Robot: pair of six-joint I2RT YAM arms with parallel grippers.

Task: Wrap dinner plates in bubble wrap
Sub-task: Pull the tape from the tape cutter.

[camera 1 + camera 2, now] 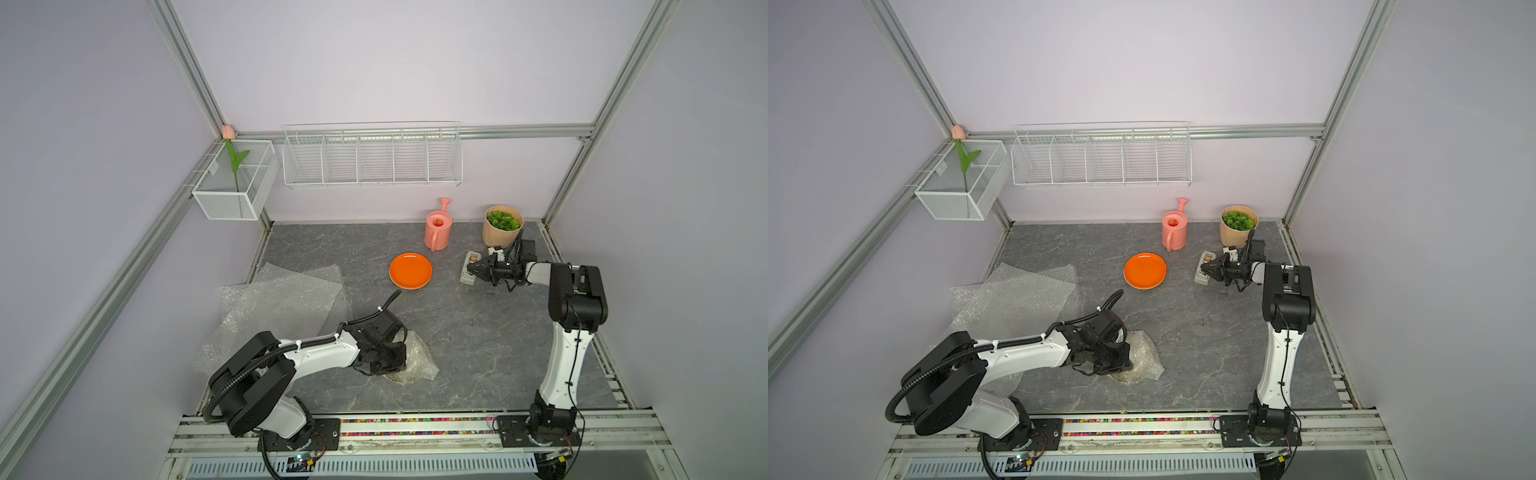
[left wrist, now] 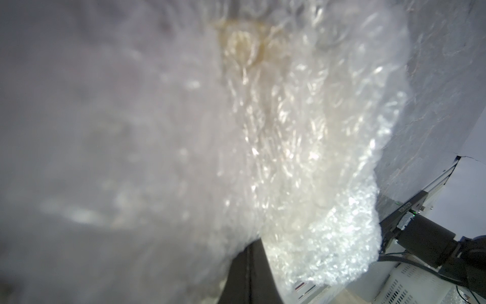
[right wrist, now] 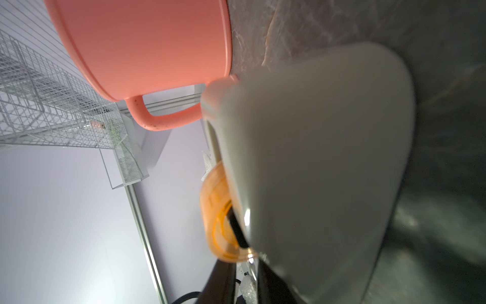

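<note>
Left gripper [image 1: 390,365], pressed together, pinned the bubble wrap bundle [image 1: 417,359] toward the surface's front edge, probably so it wouldn't unfold. Right gripper [image 1: 473,270] was at the tape dispenser [image 1: 466,279] back-right; couldn't tell its jaws. Orange plate [image 1: 410,270] sat bare mid-back.

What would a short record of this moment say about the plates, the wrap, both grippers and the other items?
wrapped bundle: crumpled bubble wrap with something pale showing through, front centre of the table
orange plate: bare, unwrapped, mid-table
spare bubble wrap: overlapping flat sheets by the table's left edge
left gripper: shut, down on the wrapped bundle
right gripper: at the tape dispenser beside the plant pot; open or shut unclear
other items: pink watering can, wire rack on the back wall
</note>
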